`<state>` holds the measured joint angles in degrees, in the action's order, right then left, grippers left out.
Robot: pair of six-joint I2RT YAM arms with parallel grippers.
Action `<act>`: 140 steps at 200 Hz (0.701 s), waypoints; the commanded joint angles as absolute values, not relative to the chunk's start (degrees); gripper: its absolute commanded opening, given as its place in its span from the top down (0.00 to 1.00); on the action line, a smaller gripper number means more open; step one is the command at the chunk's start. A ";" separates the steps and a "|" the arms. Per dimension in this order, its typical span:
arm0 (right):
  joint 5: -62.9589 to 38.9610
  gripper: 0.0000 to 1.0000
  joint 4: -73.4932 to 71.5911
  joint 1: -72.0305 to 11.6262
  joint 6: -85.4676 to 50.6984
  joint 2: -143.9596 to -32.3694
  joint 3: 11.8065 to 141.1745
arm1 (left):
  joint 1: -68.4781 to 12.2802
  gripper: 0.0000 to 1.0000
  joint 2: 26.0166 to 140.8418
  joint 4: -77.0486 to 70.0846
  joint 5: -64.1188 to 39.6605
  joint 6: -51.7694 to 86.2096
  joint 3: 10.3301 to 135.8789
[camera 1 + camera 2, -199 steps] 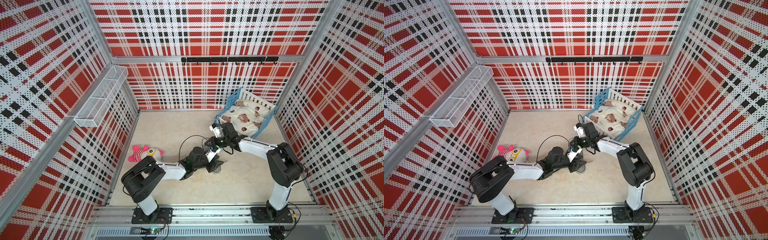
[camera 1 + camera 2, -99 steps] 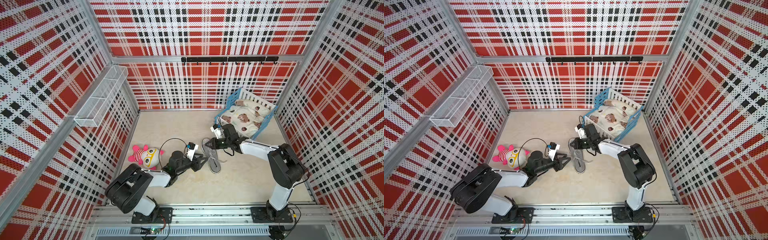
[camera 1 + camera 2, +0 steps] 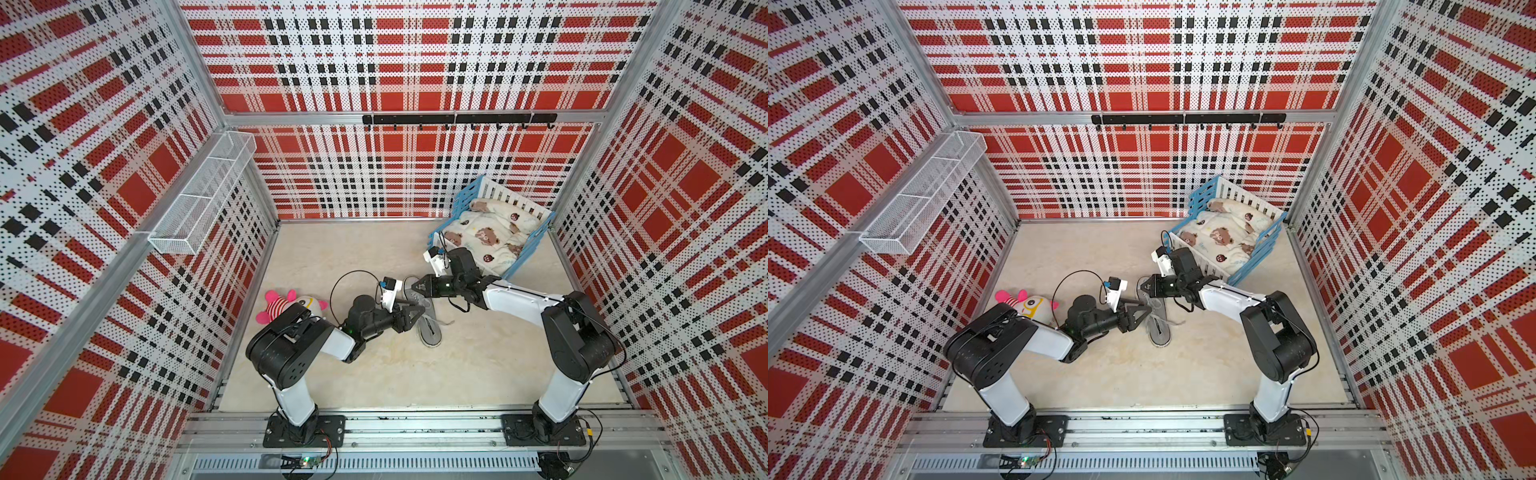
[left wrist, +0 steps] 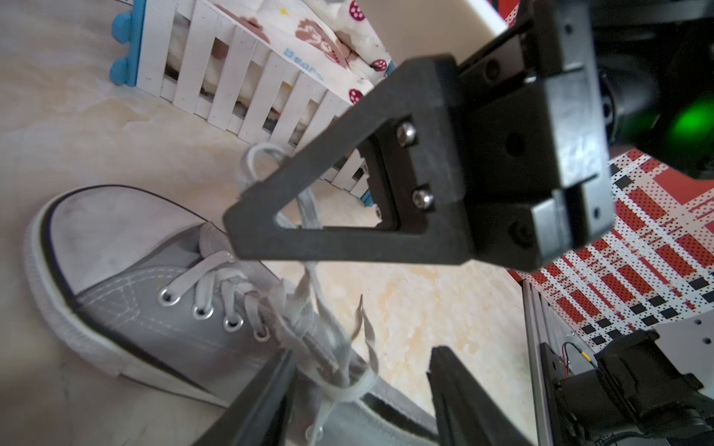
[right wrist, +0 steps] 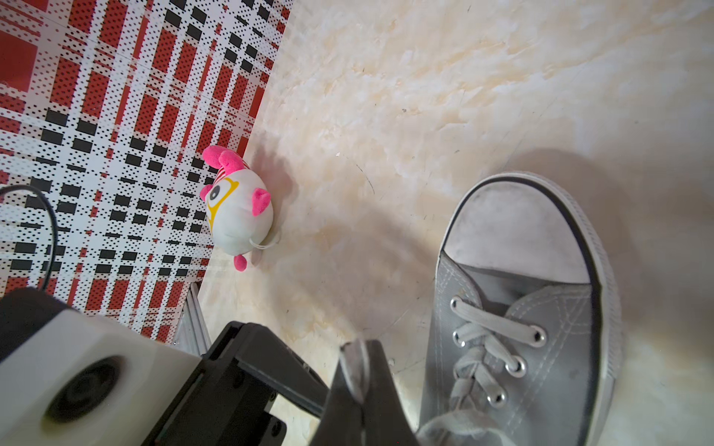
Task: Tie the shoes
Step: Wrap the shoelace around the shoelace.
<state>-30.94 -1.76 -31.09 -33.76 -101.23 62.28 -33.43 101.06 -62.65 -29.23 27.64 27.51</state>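
The grey canvas shoe (image 3: pixel 430 328) (image 3: pixel 1159 329) lies mid-floor, its white toe cap towards the back. My left gripper (image 3: pixel 417 311) (image 4: pixel 359 370) is open, its fingers either side of the loose pale laces (image 4: pixel 309 320) above the eyelets, with no grip on them. My right gripper (image 3: pixel 417 286) (image 5: pixel 357 347) hovers beside the toe end, shut on a lace end (image 5: pixel 353 367) that sticks out between its fingertips. In the right wrist view the shoe (image 5: pixel 521 309) shows laced eyelets and a slack loop near the tongue.
A pink-striped plush toy (image 3: pixel 291 305) (image 5: pixel 237 212) lies by the left wall, behind my left arm. A blue-and-white doll crib (image 3: pixel 530 249) with bedding fills the back right corner, close behind my right wrist. A wire basket (image 3: pixel 203 195) hangs on the left wall.
My left gripper drew back to the left, then came forward to the shoe again with its jaws wider. My right gripper has stayed shut at the toe end.
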 commanded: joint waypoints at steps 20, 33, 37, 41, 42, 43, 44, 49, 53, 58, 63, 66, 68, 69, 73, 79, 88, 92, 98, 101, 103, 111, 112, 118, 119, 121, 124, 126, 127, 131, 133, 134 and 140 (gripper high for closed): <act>-30.59 1.00 -2.99 -30.84 -33.81 -98.11 61.42 | -33.75 0.40 103.86 -64.41 -28.73 26.84 29.20; -30.59 1.00 -2.99 -30.85 -33.87 -97.93 61.34 | -33.97 0.40 104.14 -64.01 -27.67 26.39 29.27; -30.54 1.00 -2.99 -30.89 -33.88 -97.87 61.35 | -34.07 0.40 104.23 -63.82 -27.33 26.18 29.27; -30.54 1.00 -3.00 -30.86 -33.92 -97.79 61.27 | -34.10 0.40 104.27 -63.58 -27.00 26.00 29.27; -30.56 1.00 -3.04 -30.85 -33.92 -97.76 61.27 | -34.19 0.40 104.30 -63.56 -26.95 25.96 29.27; -30.57 1.00 -3.06 -30.85 -33.93 -97.75 61.26 | -34.23 0.40 104.31 -63.47 -26.92 25.95 29.27; -30.62 1.00 -3.07 -30.85 -33.93 -97.74 61.26 | -34.21 0.40 104.32 -63.42 -26.86 25.89 29.31; -30.63 1.00 -3.08 -30.81 -33.93 -97.78 61.26 | -34.32 0.40 104.57 -63.07 -26.59 25.65 29.47; -30.66 1.00 -3.08 -30.85 -33.93 -97.74 61.27 | -34.44 0.40 104.78 -62.80 -26.50 25.46 29.60; -30.67 1.00 -3.11 -30.85 -33.94 -97.76 61.27 | -34.53 0.40 105.00 -62.60 -26.54 25.33 29.84; -30.67 1.00 -3.16 -30.90 -34.00 -97.80 61.26 | -34.74 0.41 105.22 -62.50 -26.70 25.31 30.07; -30.67 1.00 -3.12 -30.86 -34.01 -97.83 61.26 | -34.76 0.41 105.36 -62.43 -26.77 25.31 30.17; -30.67 1.00 -3.15 -30.90 -34.01 -97.87 61.24 | -34.84 0.41 105.49 -62.41 -26.78 25.31 30.28; -30.67 1.00 -3.20 -30.87 -34.01 -97.93 61.25 | -34.87 0.42 105.52 -62.36 -26.75 25.31 30.35; -30.68 1.00 -3.20 -30.85 -34.01 -97.91 61.32 | -35.03 0.42 105.70 -62.31 -26.79 25.31 30.53; -30.80 1.00 -3.38 -30.85 -34.10 -98.03 61.27 | -35.25 0.43 105.94 -62.19 -26.74 25.25 30.86; -30.93 1.00 -3.59 -30.87 -34.24 -98.01 61.17 | -35.41 0.44 106.36 -61.96 -26.64 25.18 31.27; -30.94 1.00 -3.69 -30.87 -34.32 -98.00 61.14 | -35.50 0.45 106.50 -61.96 -26.59 25.18 31.52; -31.02 1.00 -3.77 -30.87 -34.36 -98.05 61.02 | -35.55 0.46 106.80 -61.96 -26.70 25.22 31.80; -31.02 1.00 -3.78 -30.85 -34.37 -98.07 61.00 | -35.58 0.47 106.90 -61.96 -26.72 25.22 31.96; -31.03 1.00 -3.78 -30.89 -34.37 -98.06 61.00 | -35.53 0.48 106.95 -61.90 -26.72 25.22 32.03; -31.03 1.00 -3.78 -30.85 -34.37 -98.14 60.96 | -35.47 0.51 107.13 -61.88 -26.76 25.22 32.25; -31.03 1.00 -3.78 -30.89 -34.37 -98.11 60.93 | -35.44 0.51 107.18 -61.88 -26.83 25.22 32.30; -31.03 1.00 -3.78 -30.85 -34.37 -98.01 60.78 | -35.46 0.54 107.21 -61.89 -26.80 25.16 32.42; -31.03 1.00 -3.78 -30.85 -34.37 -98.05 60.80 | -35.44 0.54 107.22 -61.88 -26.85 25.15 32.43; -31.03 1.00 -3.78 -30.85 -34.37 -98.08 60.77 | -35.36 0.55 107.16 -61.88 -26.88 25.14 32.43; -31.03 1.00 -3.86 -30.89 -34.35 -98.03 60.74 | -35.35 0.56 107.14 -61.82 -26.77 25.14 32.43; -31.03 1.00 -3.86 -30.90 -34.36 -98.01 60.69 | -35.29 0.57 107.10 -61.80 -26.84 25.11 32.43; -31.03 1.00 -3.82 -30.88 -34.36 -98.05 60.71 | -35.27 0.58 107.07 -61.79 -26.87 25.13 32.43; -31.03 1.00 -3.86 -30.87 -34.37 -98.01 60.60 | -35.25 0.60 107.01 -61.79 -26.88 25.14 32.39; -31.03 1.00 -3.91 -30.85 -34.37 -98.02 60.63 | -35.18 0.60 107.04 -61.79 -26.89 25.14 32.42; -31.03 1.00 -3.89 -30.85 -34.37 -98.01 60.60 | -35.21 0.61 107.05 -61.79 -26.89 25.14 32.43; -30.98 1.00 -3.91 -30.85 -34.32 -98.00 60.47 | -35.09 0.63 106.92 -61.78 -26.94 25.14 32.43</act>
<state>-30.85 -2.26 -31.09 -34.17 -99.81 61.43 -35.16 106.37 -61.49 -26.68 26.00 31.48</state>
